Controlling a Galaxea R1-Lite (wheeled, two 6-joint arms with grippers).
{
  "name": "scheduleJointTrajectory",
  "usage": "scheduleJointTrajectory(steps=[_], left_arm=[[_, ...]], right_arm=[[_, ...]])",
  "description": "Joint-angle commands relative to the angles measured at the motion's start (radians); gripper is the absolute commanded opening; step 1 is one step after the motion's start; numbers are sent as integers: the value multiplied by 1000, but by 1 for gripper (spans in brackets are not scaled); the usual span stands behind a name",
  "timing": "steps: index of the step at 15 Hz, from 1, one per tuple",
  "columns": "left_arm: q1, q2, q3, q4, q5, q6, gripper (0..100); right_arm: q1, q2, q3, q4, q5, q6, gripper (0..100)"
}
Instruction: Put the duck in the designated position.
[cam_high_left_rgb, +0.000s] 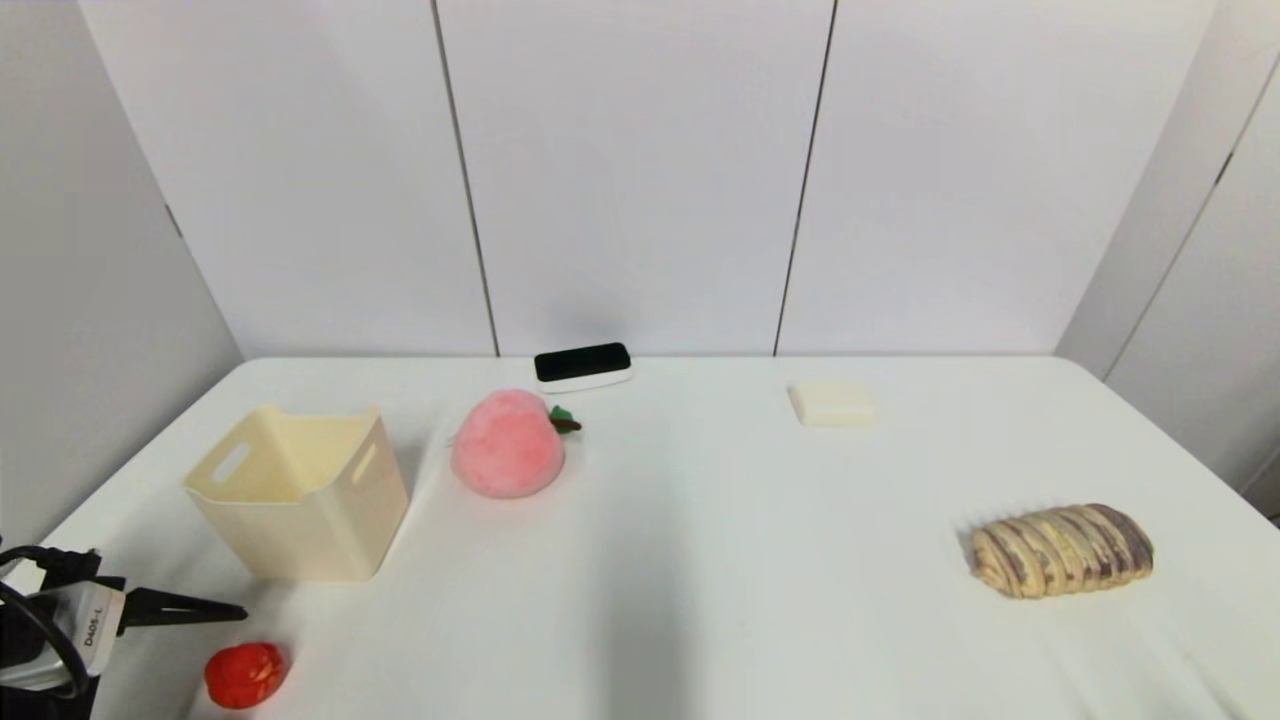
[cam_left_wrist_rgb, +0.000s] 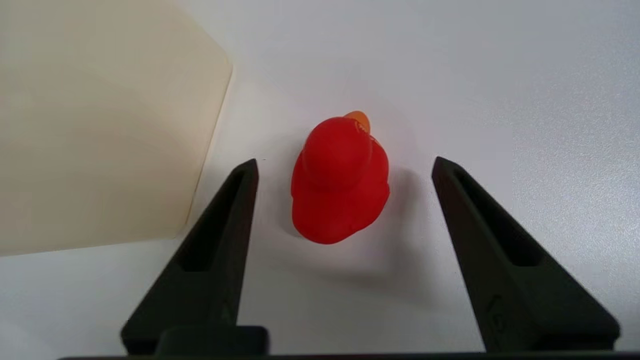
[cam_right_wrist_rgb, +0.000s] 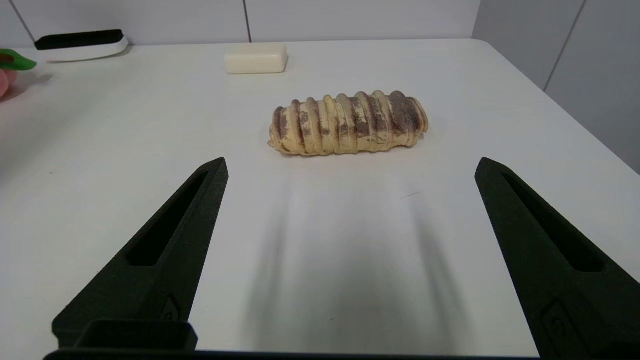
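Observation:
The small glossy red duck (cam_high_left_rgb: 245, 675) sits on the white table near its front left corner, in front of the cream bin. In the left wrist view the duck (cam_left_wrist_rgb: 340, 179) lies between my left gripper's two spread fingers, touching neither, its orange beak pointing away. My left gripper (cam_left_wrist_rgb: 345, 165) is open and hangs just above the duck; one black finger (cam_high_left_rgb: 185, 608) shows in the head view. My right gripper (cam_right_wrist_rgb: 350, 167) is open and empty, held low over bare table, out of the head view. The designated position bears no mark that I can see.
A cream plastic bin (cam_high_left_rgb: 300, 495) stands close behind the duck, its wall (cam_left_wrist_rgb: 100, 125) right beside my left finger. A pink plush peach (cam_high_left_rgb: 508, 443), a black-topped device (cam_high_left_rgb: 582, 365), a cream block (cam_high_left_rgb: 832, 404) and a striped bread roll (cam_high_left_rgb: 1062, 549) lie further off.

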Motion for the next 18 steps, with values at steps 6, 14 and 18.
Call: scheduleJointTrajectory(steps=[6, 14, 18], left_arm=[[-1, -299, -602, 540, -2, -243, 100], [-61, -350, -1326, 558, 106, -1045, 100], [-332, -400, -1349, 460, 500, -1415, 100]], right_arm=[[0, 1, 9, -1, 0, 0, 100], [0, 1, 9, -1, 0, 0, 100], [0, 1, 9, -1, 0, 0, 100]])
